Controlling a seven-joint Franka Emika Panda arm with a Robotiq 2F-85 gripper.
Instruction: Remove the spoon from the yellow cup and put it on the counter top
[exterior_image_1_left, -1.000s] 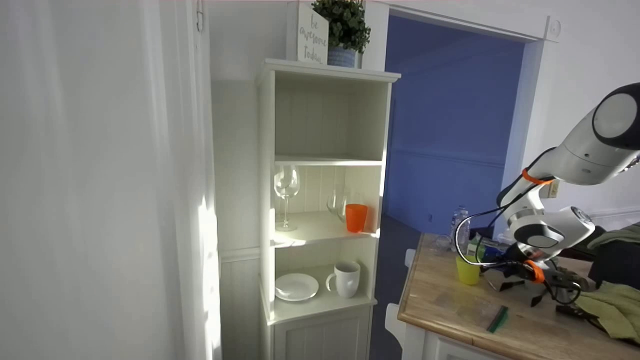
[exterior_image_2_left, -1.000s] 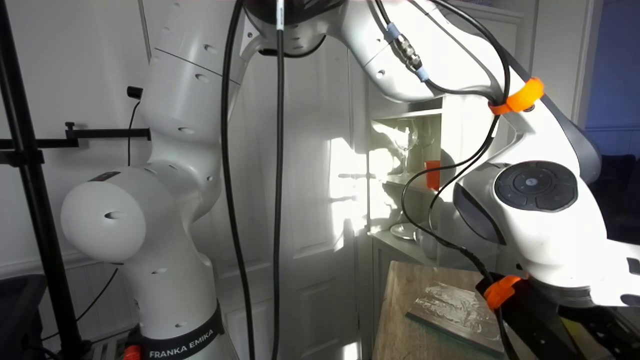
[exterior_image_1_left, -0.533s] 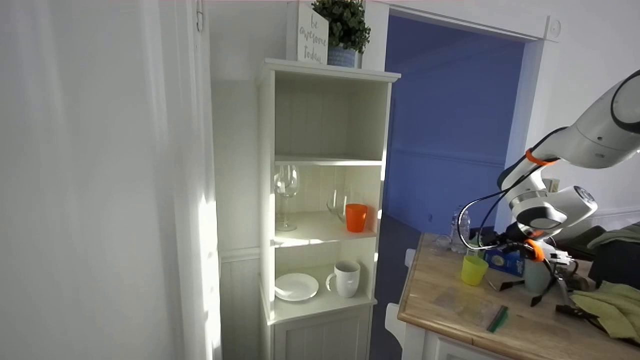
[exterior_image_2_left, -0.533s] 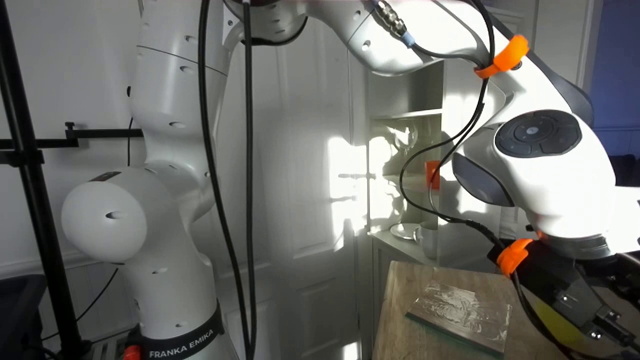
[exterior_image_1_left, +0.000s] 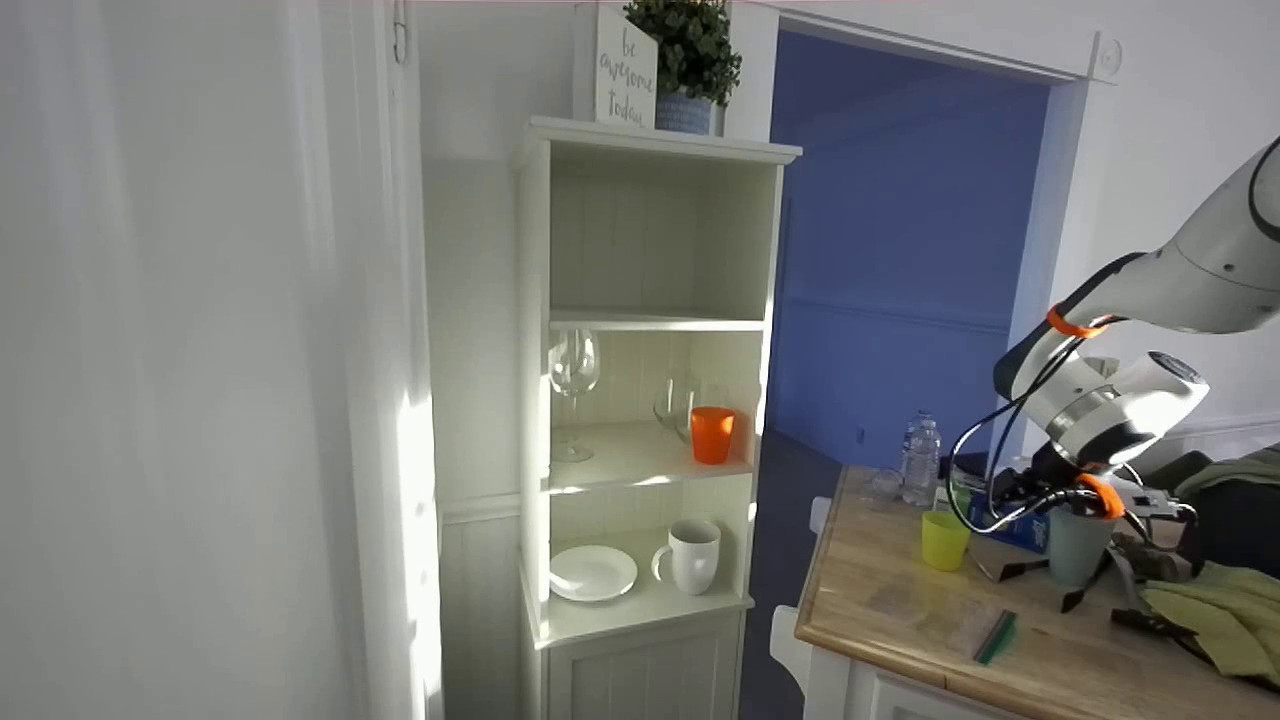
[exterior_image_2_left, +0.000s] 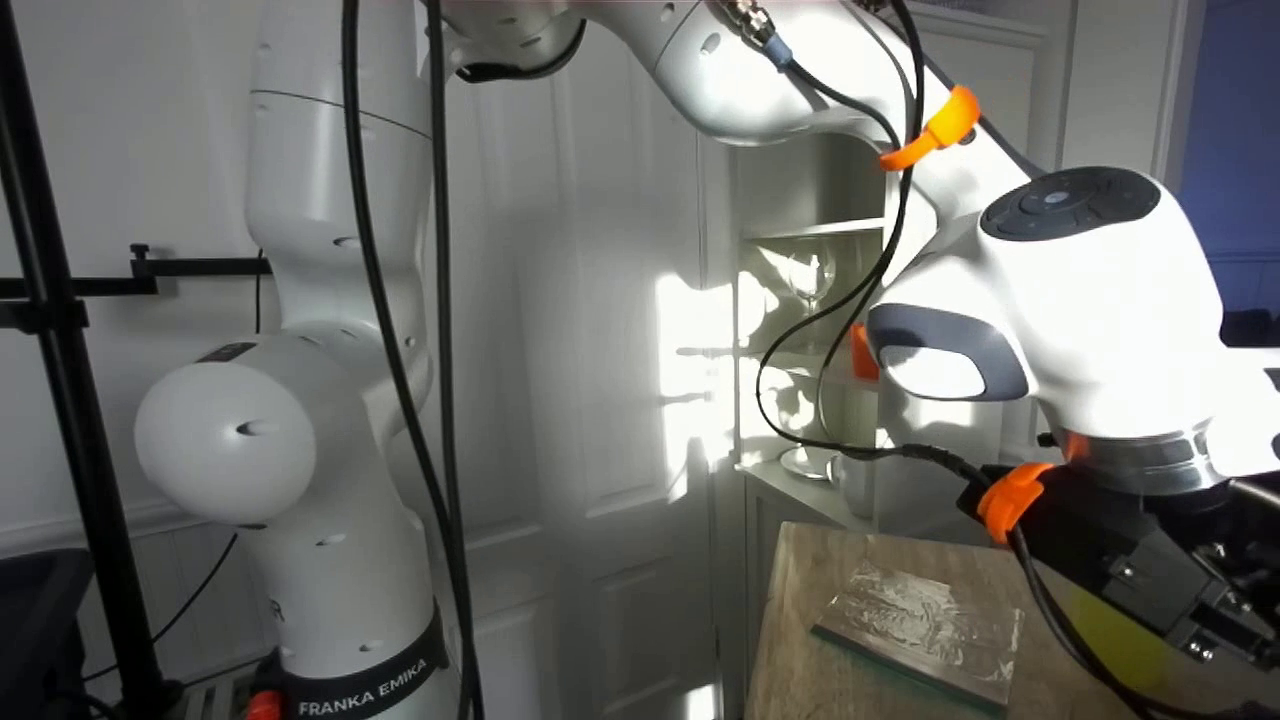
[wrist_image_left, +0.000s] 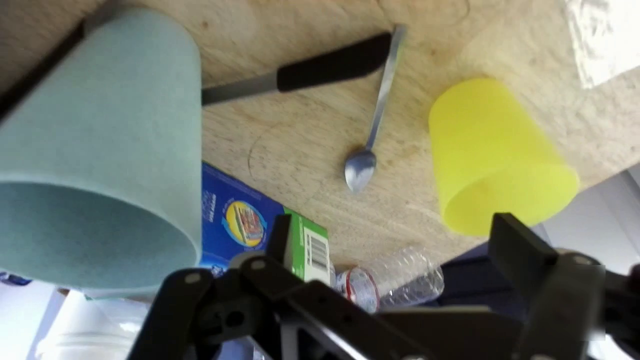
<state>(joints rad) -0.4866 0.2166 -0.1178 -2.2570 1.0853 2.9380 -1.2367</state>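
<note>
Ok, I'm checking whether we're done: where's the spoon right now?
In the wrist view, just right of centre, the spoon lies on the counter top, left of the yellow cup, its handle end right by the black-handled utensil.

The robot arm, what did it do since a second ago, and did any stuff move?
In an exterior view the robot arm went up and a bit right, lifting its fingers and uncovering the grey-green cup. The yellow cup looks shifted slightly right. The fingers are open, the spoon on the counter top; when it landed isn't clear. The orange cup, plate and white mug stayed put.
</note>
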